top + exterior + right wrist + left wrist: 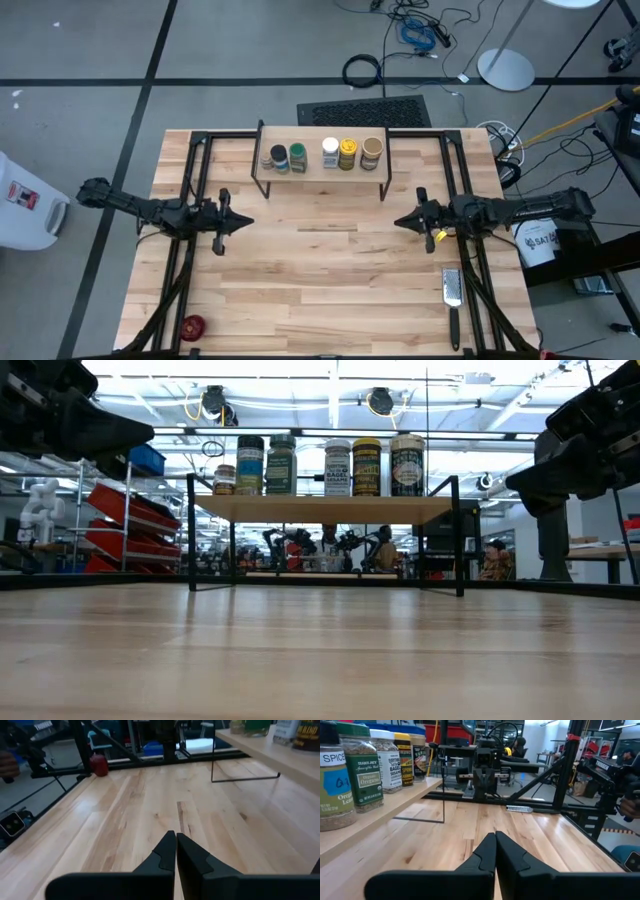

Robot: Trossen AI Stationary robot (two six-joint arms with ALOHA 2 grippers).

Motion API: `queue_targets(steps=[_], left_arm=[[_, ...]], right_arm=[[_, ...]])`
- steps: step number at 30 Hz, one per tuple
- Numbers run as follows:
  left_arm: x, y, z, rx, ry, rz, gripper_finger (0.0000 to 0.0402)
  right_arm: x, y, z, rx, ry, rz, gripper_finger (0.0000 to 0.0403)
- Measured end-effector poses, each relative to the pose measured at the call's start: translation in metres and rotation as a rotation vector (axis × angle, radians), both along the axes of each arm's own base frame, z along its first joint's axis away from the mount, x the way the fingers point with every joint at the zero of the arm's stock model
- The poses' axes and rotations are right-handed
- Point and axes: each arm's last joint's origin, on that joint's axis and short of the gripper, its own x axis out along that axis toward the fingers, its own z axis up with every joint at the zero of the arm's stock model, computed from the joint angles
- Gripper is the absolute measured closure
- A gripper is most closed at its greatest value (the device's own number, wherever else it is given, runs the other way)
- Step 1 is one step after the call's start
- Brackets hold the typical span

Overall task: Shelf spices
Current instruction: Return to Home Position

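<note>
Several spice jars stand in a row by their bases on the wood plank of the shelf (pixel 320 172), a low rack on thin black legs at the table's far middle: a dark-lidded jar (pixel 279 158), a green-lidded one (pixel 297 158), a white-capped one (pixel 330 152), a yellow one (pixel 347 153) and a tan one (pixel 371 153). The low view shows them upright side by side (pixel 338 466). My left gripper (pixel 248 222) is shut at the table's left, pointing level toward the middle. My right gripper (pixel 399 222) is shut at the right, facing it. Neither holds anything.
A small red round object (pixel 192 325) lies near the front left corner. A flat metal grater with a black handle (pixel 452 292) lies at the front right. Bare wood table (pixel 320 270) stretches between the two grippers and before the shelf.
</note>
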Motion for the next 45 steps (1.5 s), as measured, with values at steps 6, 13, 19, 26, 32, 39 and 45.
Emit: queue_targets(steps=[6,13,19,26,32,39,45], left_arm=[[-0.002,0.001,-0.002,0.003,0.012,0.0,0.0396],[-0.006,0.002,0.0,0.032,-0.012,0.003,0.0396],[-0.009,0.003,0.003,0.067,-0.053,0.016,0.0396],[-0.009,0.007,0.003,0.099,-0.049,0.058,0.0396],[-0.007,0.014,0.001,0.092,-0.037,0.052,0.0396],[-0.006,0.021,-0.001,0.088,-0.013,0.018,0.0396],[-0.006,0.024,-0.002,0.057,-0.005,0.018,0.0396]], right_arm=[[-0.005,0.0,0.003,0.003,-0.04,0.0,0.0403],[-0.007,0.0,0.006,-0.003,-0.073,0.001,0.0403],[-0.007,0.0,0.006,-0.003,-0.073,0.002,0.0403],[-0.007,0.0,0.006,-0.005,-0.073,0.005,0.0403],[-0.007,0.0,0.006,-0.013,-0.073,0.007,0.0403],[-0.007,0.0,0.006,-0.013,-0.073,0.008,0.0403],[-0.007,0.0,0.006,0.011,-0.071,0.02,0.0403]])
